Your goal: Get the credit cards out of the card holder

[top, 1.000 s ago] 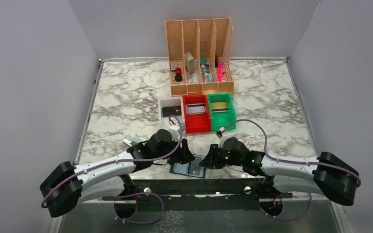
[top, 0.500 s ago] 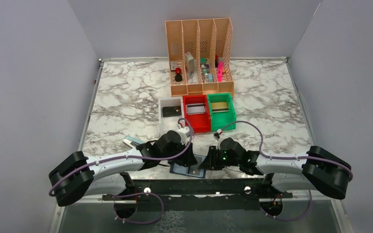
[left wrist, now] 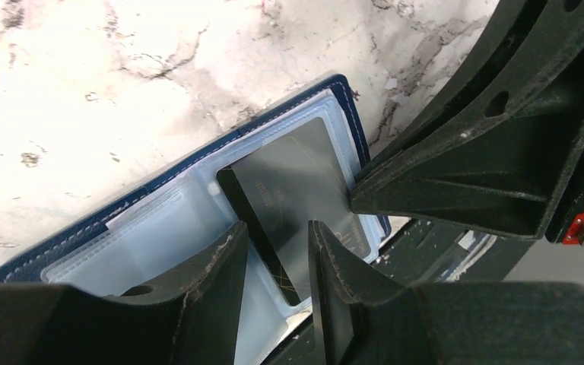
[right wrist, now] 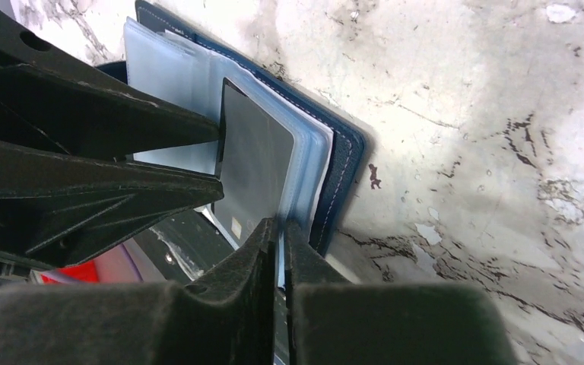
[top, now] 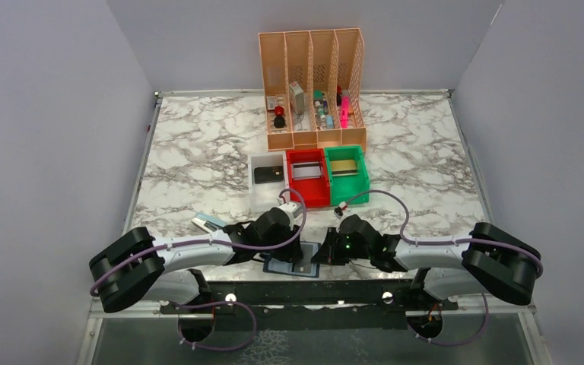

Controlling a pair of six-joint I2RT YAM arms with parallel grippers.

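The card holder (top: 285,266) lies open at the table's near edge, navy with clear pockets (left wrist: 160,228). A dark credit card (left wrist: 296,182) sticks partly out of a pocket, tilted. My left gripper (left wrist: 277,239) hovers over that card's near corner, jaws apart, with the card showing between them. My right gripper (right wrist: 280,228) comes in from the other side and is shut on the thin edge of the card holder's clear pockets (right wrist: 308,160). Its dark fingers (left wrist: 456,167) fill the right of the left wrist view. The two grippers meet over the holder (top: 309,251).
Behind stand a white bin (top: 252,182) with a black card (top: 268,174), a red bin (top: 308,199) with a silver card and a green bin (top: 347,194) with a gold card. An orange file rack (top: 312,84) stands further back. A small flat object (top: 207,222) lies left.
The left gripper has come down toward the card holder. The right jaws have closed onto the pocket edge. The left jaws have narrowed a little over the dark card.
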